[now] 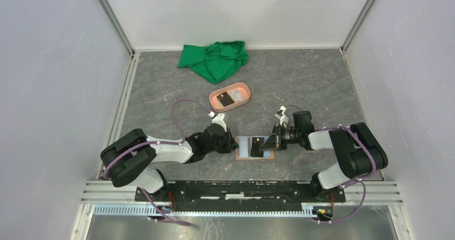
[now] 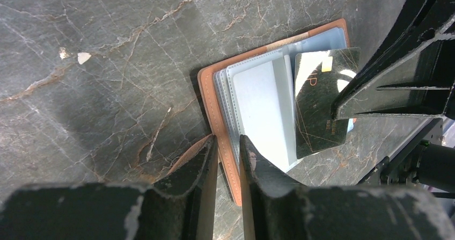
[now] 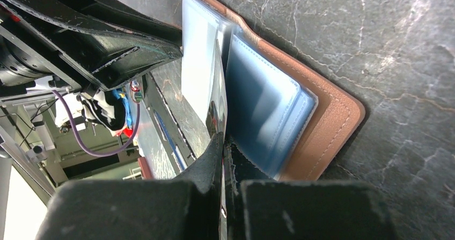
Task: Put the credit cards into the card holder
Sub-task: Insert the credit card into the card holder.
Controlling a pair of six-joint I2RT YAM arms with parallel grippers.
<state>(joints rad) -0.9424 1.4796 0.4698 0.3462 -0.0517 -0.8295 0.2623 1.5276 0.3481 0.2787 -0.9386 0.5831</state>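
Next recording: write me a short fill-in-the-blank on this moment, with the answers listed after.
The left gripper pinches the edge of the open tan leather ____. The right gripper is shut on a black credit ____ above it. The salmon-pink oval tray holds ____ dark card.
Missing: card holder; card; one.

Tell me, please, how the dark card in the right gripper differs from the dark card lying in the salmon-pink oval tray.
The dark glossy card is pinched in the right gripper; the dark card in the salmon-pink oval tray lies flat, untouched. The gripped card overlaps the clear sleeves of the open tan-brown leather card holder; the tray card sits apart from that holder. Both are thin, dark rectangles.
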